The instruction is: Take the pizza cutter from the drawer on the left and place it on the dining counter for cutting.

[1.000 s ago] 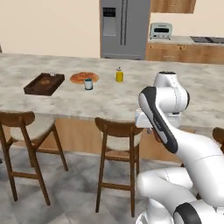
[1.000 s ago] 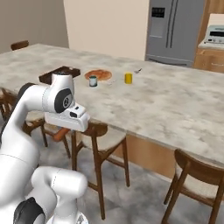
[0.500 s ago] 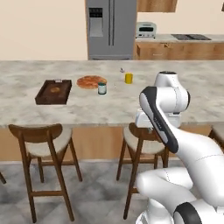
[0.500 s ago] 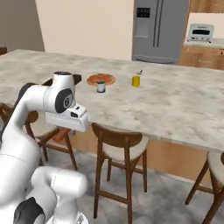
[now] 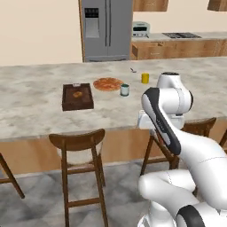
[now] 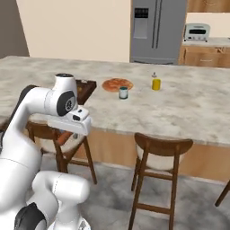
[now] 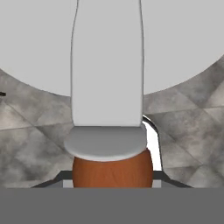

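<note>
Reddish-brown handle of the pizza cutter (image 7: 112, 170) showing close at the bottom centre, a silver-grey collar sitting on top of it, a sliver of shiny metal peeking at its right side, grey marbled tile floor (image 7: 192, 118) lying behind, finger tips hidden.

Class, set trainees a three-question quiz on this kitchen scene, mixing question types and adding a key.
1. True or false: the tray lies on the counter.
2. What lies between the tray and the can? A pizza, B plate, C kettle.
3. Fill in: the pincer is shut on the ___.
Key: 1 true; 2 A; 3 pizza cutter.
</note>
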